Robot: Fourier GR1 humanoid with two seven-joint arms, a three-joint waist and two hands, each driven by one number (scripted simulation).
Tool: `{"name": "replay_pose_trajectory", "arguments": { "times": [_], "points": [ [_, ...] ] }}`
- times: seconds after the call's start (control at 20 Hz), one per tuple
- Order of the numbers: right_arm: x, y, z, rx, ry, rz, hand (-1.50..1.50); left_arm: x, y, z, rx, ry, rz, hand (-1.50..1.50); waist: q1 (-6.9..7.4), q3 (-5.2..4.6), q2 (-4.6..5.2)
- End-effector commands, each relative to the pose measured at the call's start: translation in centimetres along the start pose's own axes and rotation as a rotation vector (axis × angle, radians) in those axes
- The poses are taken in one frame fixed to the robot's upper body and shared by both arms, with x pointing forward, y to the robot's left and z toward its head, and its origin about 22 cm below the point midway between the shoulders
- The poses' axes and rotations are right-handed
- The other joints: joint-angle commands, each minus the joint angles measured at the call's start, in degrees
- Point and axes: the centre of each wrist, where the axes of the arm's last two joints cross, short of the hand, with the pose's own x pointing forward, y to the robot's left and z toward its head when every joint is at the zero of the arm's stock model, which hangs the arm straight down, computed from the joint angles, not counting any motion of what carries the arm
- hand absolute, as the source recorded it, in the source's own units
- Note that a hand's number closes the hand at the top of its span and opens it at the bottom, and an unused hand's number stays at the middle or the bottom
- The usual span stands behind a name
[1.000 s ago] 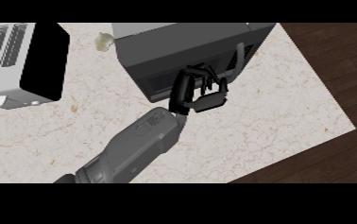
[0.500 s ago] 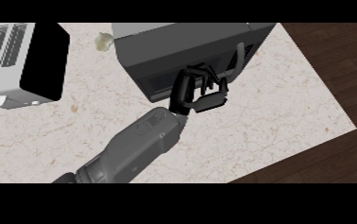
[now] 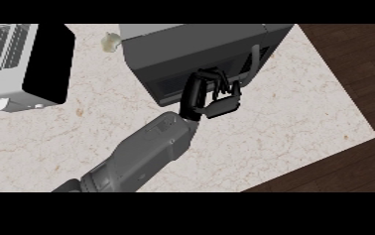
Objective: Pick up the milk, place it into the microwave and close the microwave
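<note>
**Resting against the closed microwave door, with nothing moved**

Starting from our hand [image 3: 209, 97]: comparing with the two earlier views, we see almost no change. The hand sits at the same place in front of the microwave [image 3: 198, 50], and the grey forearm [image 3: 143, 154] comes in from the lower edge at the same angle as before. Which arm this is we cannot tell for sure; it enters from the lower left, so we take it as the left one. The other hand shows in no view.

The fingers are curled, and they touch or nearly touch the dark door [image 3: 176, 83] near its handle [image 3: 253, 63]. We cannot see anything held inside them, so we judge the hand to be curled on nothing.

The door appears to lie flat against the front of the microwave, so we judge it is closed or very nearly closed. The stillness suggests to us that the closing push is ending.

The milk is not visible anywhere on the desk [image 3: 293, 110]. We suppose it is inside the microwave, behind the door just beyond the fingers, but this we cannot confirm.

Further out, at the left of the desk stands another grey and black appliance [image 3: 36, 65], and a small pale object [image 3: 110, 41] lies near the microwave's back corner.
</note>
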Motion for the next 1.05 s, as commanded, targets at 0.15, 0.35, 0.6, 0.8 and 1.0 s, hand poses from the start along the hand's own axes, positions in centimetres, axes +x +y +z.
{"name": "replay_pose_trajectory", "arguments": {
  "times": [0.15,0.35,0.6,0.8,1.0],
  "points": [
    [-0.6,-0.8,0.1,-0.030,-0.017,-0.053,-1.50,1.4,0.2,-2.9,0.021,-0.029,-0.011,1.50,0.24,-0.07,0.79],
    [-0.7,-1.4,0.2,-0.037,-0.008,-0.058,-1.50,1.2,0.2,-2.8,0.029,-0.028,-0.018,1.50,-0.13,0.03,0.87],
    [-0.5,-1.6,-0.5,-0.022,-0.019,-0.069,-1.50,1.3,0.0,-2.9,0.025,-0.029,-0.016,1.50,0.03,-0.09,0.77],
    [-0.2,-2.5,-0.5,-0.039,-0.023,-0.070,-1.50,1.2,0.0,-2.9,0.028,-0.025,-0.012,1.50,0.03,0.01,0.85],
    [-0.5,-2.6,-0.7,-0.040,-0.013,-0.081,-1.50,1.3,-0.2,-2.9,0.022,-0.036,-0.007,1.50,0.49,0.00,1.01]
  ]
}}
